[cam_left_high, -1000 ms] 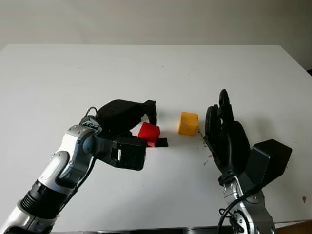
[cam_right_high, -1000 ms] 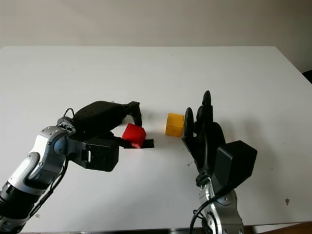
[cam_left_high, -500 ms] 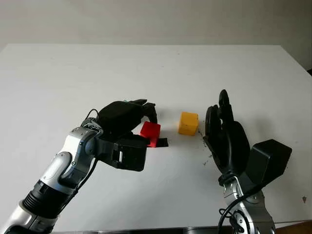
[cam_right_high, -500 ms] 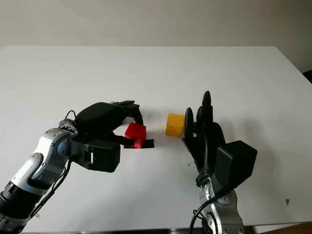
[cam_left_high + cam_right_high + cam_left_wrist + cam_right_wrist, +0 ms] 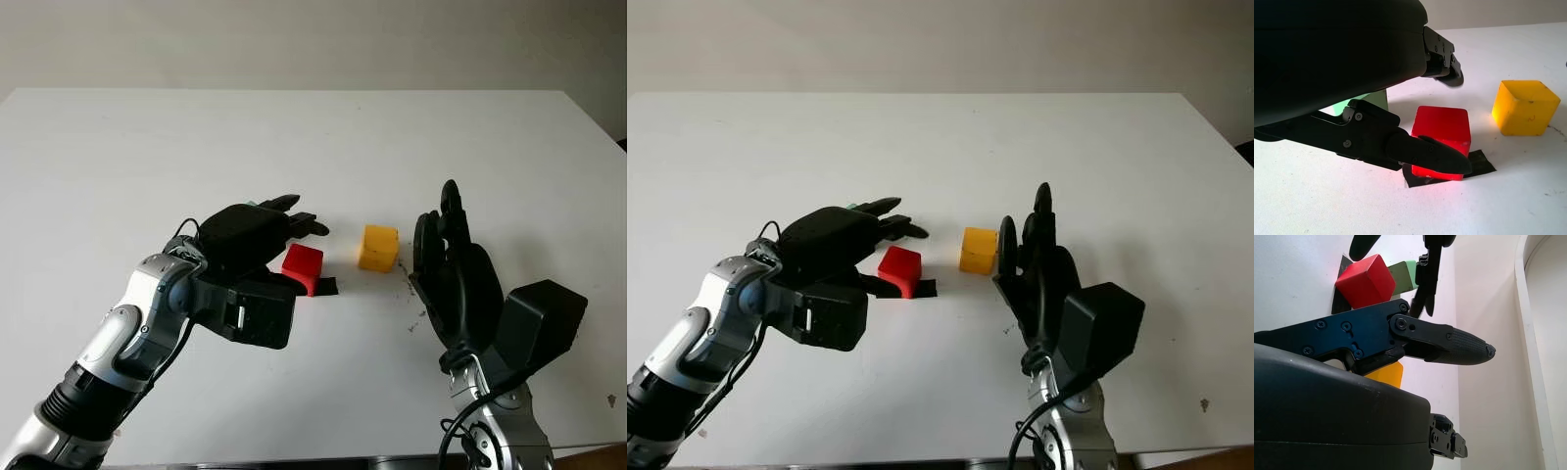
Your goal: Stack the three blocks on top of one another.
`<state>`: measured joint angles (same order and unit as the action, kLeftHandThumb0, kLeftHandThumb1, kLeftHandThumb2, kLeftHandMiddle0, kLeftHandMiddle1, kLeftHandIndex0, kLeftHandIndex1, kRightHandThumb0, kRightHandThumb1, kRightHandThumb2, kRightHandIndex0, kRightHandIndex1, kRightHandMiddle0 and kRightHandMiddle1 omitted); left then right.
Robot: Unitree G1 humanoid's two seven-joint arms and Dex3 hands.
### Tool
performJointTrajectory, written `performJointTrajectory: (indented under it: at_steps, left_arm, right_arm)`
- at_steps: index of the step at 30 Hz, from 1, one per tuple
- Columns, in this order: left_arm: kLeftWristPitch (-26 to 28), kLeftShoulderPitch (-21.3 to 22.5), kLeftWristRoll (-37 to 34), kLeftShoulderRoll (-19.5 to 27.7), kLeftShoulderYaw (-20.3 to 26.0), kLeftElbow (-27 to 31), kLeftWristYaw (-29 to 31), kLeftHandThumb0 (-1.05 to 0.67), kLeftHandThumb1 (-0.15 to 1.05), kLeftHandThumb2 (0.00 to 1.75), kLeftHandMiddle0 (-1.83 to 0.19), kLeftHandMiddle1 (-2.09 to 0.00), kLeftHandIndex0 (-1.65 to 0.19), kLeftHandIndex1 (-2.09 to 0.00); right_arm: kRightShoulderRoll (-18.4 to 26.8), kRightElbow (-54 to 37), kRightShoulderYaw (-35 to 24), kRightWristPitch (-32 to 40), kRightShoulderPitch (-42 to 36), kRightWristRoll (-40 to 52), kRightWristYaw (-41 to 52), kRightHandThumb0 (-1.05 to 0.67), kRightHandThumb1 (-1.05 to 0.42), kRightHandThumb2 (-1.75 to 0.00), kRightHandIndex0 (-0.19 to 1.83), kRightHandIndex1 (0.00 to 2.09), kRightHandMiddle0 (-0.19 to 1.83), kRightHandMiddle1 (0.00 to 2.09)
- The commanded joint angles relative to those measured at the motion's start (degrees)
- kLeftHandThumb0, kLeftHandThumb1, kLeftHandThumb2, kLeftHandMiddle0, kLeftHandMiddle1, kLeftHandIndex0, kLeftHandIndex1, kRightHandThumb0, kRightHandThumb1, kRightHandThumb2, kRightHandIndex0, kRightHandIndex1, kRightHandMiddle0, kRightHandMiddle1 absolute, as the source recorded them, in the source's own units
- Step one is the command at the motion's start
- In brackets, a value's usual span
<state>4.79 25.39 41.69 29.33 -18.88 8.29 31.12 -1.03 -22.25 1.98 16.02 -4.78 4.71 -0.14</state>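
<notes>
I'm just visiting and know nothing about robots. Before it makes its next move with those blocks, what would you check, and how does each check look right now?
1. Left hand free to grasp: ok. It is open, holds nothing, and hovers beside and above the red block.
2. Red block reachable: ok. It sits on a black patch on the white table.
3. Yellow block reachable: ok. It stands alone between the red block and the right hand.
4. Third block found: ok. A green block sits under the left hand, behind the red one.
5. Right hand out of the way: ok. Open, upright beside the yellow block, not touching it.
6. Stack begun: not ok. No block sits on another.
</notes>
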Motion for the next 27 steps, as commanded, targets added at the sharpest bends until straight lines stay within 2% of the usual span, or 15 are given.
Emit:
performJointTrajectory:
  at_steps: [1,7,9,10,12,14,17,19,23,27]
  left_arm:
    - [0.41,-0.25,-0.74,0.03,1.67,1.00,-1.00,-0.70,1.05,0.14,0.12,-0.03,0.01,-0.07]
    - [2.16,-0.96,-2.67,-0.68,4.70,1.78,-4.35,-0.76,1.05,0.10,0.19,0.00,0.17,-0.01]
    - [2.35,-1.75,-5.67,-1.74,7.63,2.11,-6.91,-0.81,1.05,0.15,0.19,0.00,0.19,0.00]
    - [2.29,-2.13,-7.02,-2.11,8.83,2.26,-8.06,-0.83,1.05,0.24,0.19,0.00,0.19,0.00]
    - [1.50,-3.51,-12.77,-3.80,12.81,2.13,-10.50,-0.83,1.05,0.37,0.19,0.00,0.19,0.00]
    - [0.08,-5.16,-19.68,-6.25,17.00,1.37,-12.87,-0.81,1.05,0.42,0.19,0.00,0.19,0.00]
    - [-1.40,-7.64,-25.70,-8.84,21.15,0.56,-16.99,-0.81,1.05,0.47,0.19,-0.01,0.19,-0.01]
    - [-3.47,-9.04,-28.84,-10.76,23.38,-0.39,-20.11,-0.81,1.05,0.49,0.16,-0.04,0.15,-0.04]
    - [-6.07,-11.11,-36.75,-13.57,26.97,-1.61,-22.03,-0.74,1.05,0.52,0.13,-0.06,0.12,-0.06]
    - [-7.31,-12.97,-43.60,-16.07,29.96,-3.21,-23.00,-0.73,1.05,0.44,0.08,-0.07,0.08,-0.07]
  right_arm:
    - [0.14,-0.92,-0.28,-0.23,0.23,0.07,0.10,-0.64,-1.05,-0.61,-0.19,0.00,-0.19,0.00]
    - [0.54,-1.01,-0.36,0.01,0.41,-0.72,-0.16,-0.65,-1.05,-0.60,-0.19,0.00,-0.19,0.00]
    - [1.43,-0.70,-0.85,-0.61,1.07,-1.51,-0.04,-0.64,-1.05,-0.56,-0.19,0.00,-0.19,0.00]
    - [1.81,-0.54,-1.13,-0.88,1.40,-1.85,0.00,-0.65,-1.05,-0.49,-0.19,0.00,-0.19,0.00]
    - [2.89,0.08,-2.21,-1.74,2.40,-1.77,0.84,-0.68,-1.05,-0.37,-0.19,0.00,-0.19,0.00]
    - [4.09,0.38,-3.43,-2.23,3.56,-1.34,1.94,-0.68,-1.05,-0.27,-0.19,0.00,-0.19,0.00]
    - [6.10,0.83,-5.08,-3.25,5.34,-1.37,3.37,-0.64,-1.05,-0.15,-0.19,0.00,-0.19,0.00]
    - [7.73,1.06,-6.05,-3.23,6.76,-1.71,4.17,-0.61,-1.04,-0.11,-0.19,0.00,-0.19,0.00]
    - [11.29,0.11,-7.14,1.25,10.14,-3.43,4.99,-0.60,-1.02,-0.07,-0.19,0.00,-0.19,0.00]
    - [17.14,0.56,-6.93,2.45,14.01,-7.50,7.16,-0.60,-0.99,-0.05,-0.19,0.00,-0.18,0.02]
